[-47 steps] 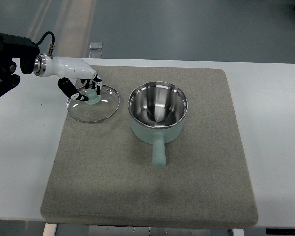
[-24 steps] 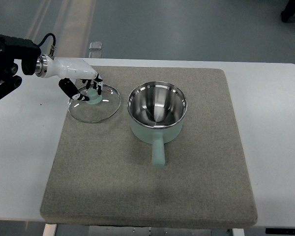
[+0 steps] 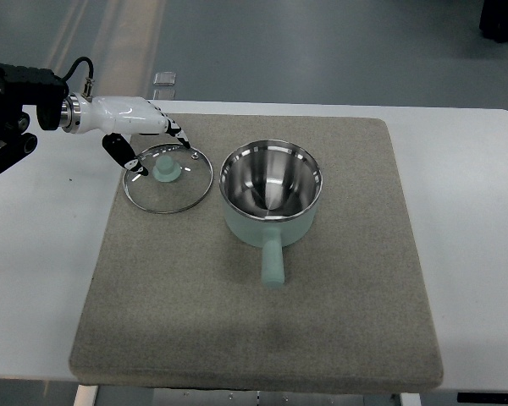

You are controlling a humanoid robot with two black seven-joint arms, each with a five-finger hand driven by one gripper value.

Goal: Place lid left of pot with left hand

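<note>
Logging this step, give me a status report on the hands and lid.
Left hand open, just off the knob. Right hand out of view. Round glass lid flat on grey mat, left of mint-green pot. Nothing in the way.

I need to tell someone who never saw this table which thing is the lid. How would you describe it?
A grey mat covers most of the white table, and a mint-green pot stands near the mat's middle. The lid lies flat on the mat just left of the pot, beside the left hand. It is the only see-through disc, with a metal rim and a mint-green knob.
</note>
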